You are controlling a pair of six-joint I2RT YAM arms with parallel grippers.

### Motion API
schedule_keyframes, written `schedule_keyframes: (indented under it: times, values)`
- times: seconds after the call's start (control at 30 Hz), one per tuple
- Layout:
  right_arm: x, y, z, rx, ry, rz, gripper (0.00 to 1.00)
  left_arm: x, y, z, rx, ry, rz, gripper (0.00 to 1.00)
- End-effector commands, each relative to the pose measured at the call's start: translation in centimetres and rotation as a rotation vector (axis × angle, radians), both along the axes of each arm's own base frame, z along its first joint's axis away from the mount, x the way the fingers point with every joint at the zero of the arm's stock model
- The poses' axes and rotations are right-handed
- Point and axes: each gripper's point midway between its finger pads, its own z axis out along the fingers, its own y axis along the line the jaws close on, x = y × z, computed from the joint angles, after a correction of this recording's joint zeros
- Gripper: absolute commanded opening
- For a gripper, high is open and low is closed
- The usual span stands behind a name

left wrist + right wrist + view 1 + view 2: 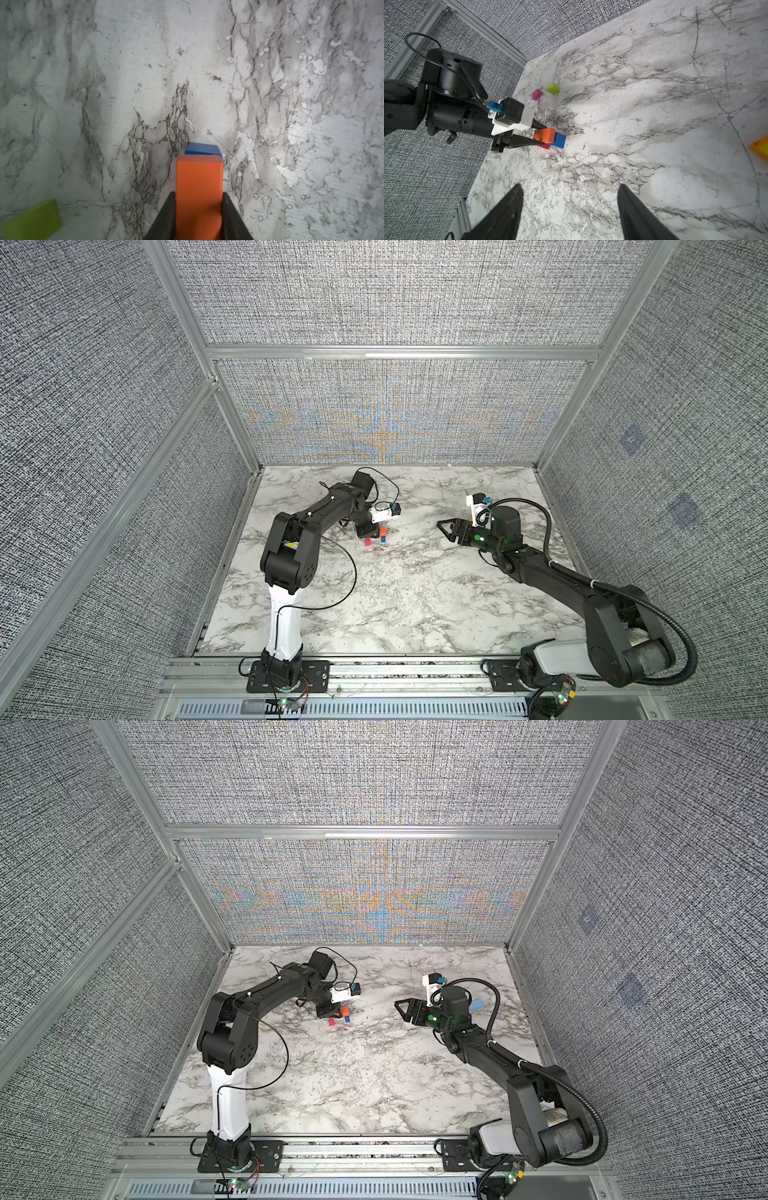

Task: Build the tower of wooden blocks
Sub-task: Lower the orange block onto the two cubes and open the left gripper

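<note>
My left gripper (pixel 198 194) is shut on an orange block (pixel 198 182); its black fingers press both sides. A blue block (pixel 201 148) stands on the marble just beyond the orange one. From the right wrist view, the orange block (pixel 544 134) hangs against the blue block (pixel 558 140) and over a red block (pixel 544 146). In both top views this cluster lies left of centre, orange (pixel 376 532) beside red (pixel 368 542). My right gripper (pixel 570 186) is open and holds nothing, hovering to the right (pixel 444 531), apart from the blocks.
A magenta block (pixel 536 95) and a lime block (pixel 553 88) lie loose behind the cluster. A yellow-orange block (pixel 760 147) shows at the frame edge. A light blue block (pixel 477 1005) peeks out behind the right arm. Grey fabric walls (pixel 395 406) close in the marble table (pixel 395 593).
</note>
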Motion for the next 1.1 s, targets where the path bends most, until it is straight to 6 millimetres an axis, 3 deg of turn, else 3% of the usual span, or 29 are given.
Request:
schedule_keyframes:
  times: [0.0,0.4,0.63,0.7,0.73,0.77,0.83,1.07]
  values:
    - [0.0,0.2,0.2,0.007,-0.015,0.007,0.73,-0.6,0.2,-0.2,0.01,0.022,-0.025,0.18]
    - [0.1,0.2,0.1,0.008,-0.013,0.008,0.73,-0.7,0.3,-0.1,0.018,0.023,-0.031,0.2]
    - [0.1,0.2,0.2,0.007,-0.014,0.007,0.73,-0.8,0.3,-0.6,0.019,0.035,-0.032,0.28]
    - [0.1,0.2,0.1,0.007,-0.013,0.007,0.73,-0.8,0.2,-0.6,0.015,0.031,-0.033,0.35]
    - [0.0,0.2,0.1,0.007,-0.013,0.009,0.73,-0.8,0.3,-0.7,0.016,0.03,-0.032,0.47]
    - [0.0,0.2,0.1,0.007,-0.014,0.008,0.73,-0.8,0.3,-0.7,0.015,0.026,-0.032,0.6]
    - [0.0,0.2,0.1,0.007,-0.011,0.009,0.73,-0.8,0.3,-0.6,0.014,0.018,-0.032,0.98]
    - [0.1,0.2,0.2,0.009,-0.016,0.008,0.73,-0.4,0.3,0.8,0.007,-0.018,-0.025,0.99]
